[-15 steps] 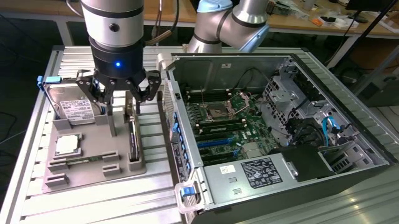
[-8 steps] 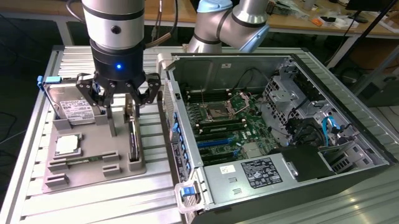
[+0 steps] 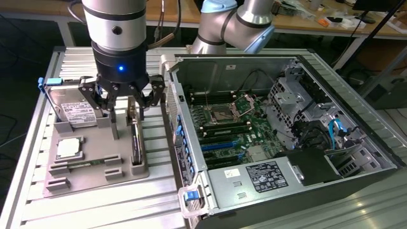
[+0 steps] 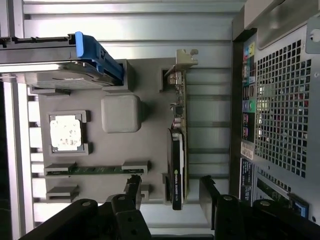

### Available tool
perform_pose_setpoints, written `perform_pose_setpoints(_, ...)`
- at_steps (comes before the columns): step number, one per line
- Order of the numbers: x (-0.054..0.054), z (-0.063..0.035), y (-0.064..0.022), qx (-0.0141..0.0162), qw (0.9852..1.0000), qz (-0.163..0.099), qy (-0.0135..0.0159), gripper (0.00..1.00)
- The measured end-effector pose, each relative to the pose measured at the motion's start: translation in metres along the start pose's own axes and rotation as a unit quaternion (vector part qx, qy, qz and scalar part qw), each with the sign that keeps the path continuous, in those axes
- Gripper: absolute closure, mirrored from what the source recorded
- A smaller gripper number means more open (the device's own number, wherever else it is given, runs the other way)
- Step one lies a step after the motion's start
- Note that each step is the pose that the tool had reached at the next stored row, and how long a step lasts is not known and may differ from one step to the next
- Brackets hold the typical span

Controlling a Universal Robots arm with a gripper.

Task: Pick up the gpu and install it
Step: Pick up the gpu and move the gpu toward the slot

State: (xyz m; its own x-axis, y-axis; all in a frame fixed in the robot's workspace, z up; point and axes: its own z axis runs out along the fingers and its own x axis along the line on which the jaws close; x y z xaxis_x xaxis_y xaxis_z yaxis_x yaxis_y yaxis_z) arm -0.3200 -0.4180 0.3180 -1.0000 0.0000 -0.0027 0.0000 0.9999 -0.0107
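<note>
The gpu is a thin dark card standing on its edge in a slot of the grey holder tray, beside the open computer case. In the wrist view the gpu runs lengthwise, with its silvery end bracket at the far end. My gripper hangs open just above the card's back end with nothing in it. In the wrist view my gripper has one dark finger on each side of the card's line.
On the tray also sit a silver hard drive with a blue frame, a small square silver chip, a grey block and a memory stick. The case wall stands close beside the card.
</note>
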Motion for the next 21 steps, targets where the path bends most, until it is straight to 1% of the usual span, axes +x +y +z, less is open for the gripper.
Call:
perform_pose_setpoints(1, 0.000, 0.0002, 0.0000, 0.0000, 1.0000, 0.000, -0.0065, 0.41)
perform_pose_setpoints(2, 0.001, 0.0005, 0.0000, -0.0001, 0.9999, 0.000, -0.0110, 0.41)
perform_pose_setpoints(7, 0.001, 0.0015, 0.0000, -0.0007, 0.9999, 0.000, -0.0125, 0.41)
perform_pose_setpoints(8, 0.001, 0.0027, 0.0000, -0.0009, 0.9999, 0.000, -0.0129, 0.41)
perform_pose_setpoints(15, 0.001, 0.0152, 0.0002, -0.0007, 0.9999, -0.002, -0.0129, 0.41)
perform_pose_setpoints(18, 0.001, 0.0203, 0.0003, -0.0009, 0.9999, -0.011, -0.0130, 0.41)
perform_pose_setpoints(21, 0.001, 0.0235, 0.0003, -0.0012, 0.9994, -0.033, -0.0130, 0.41)
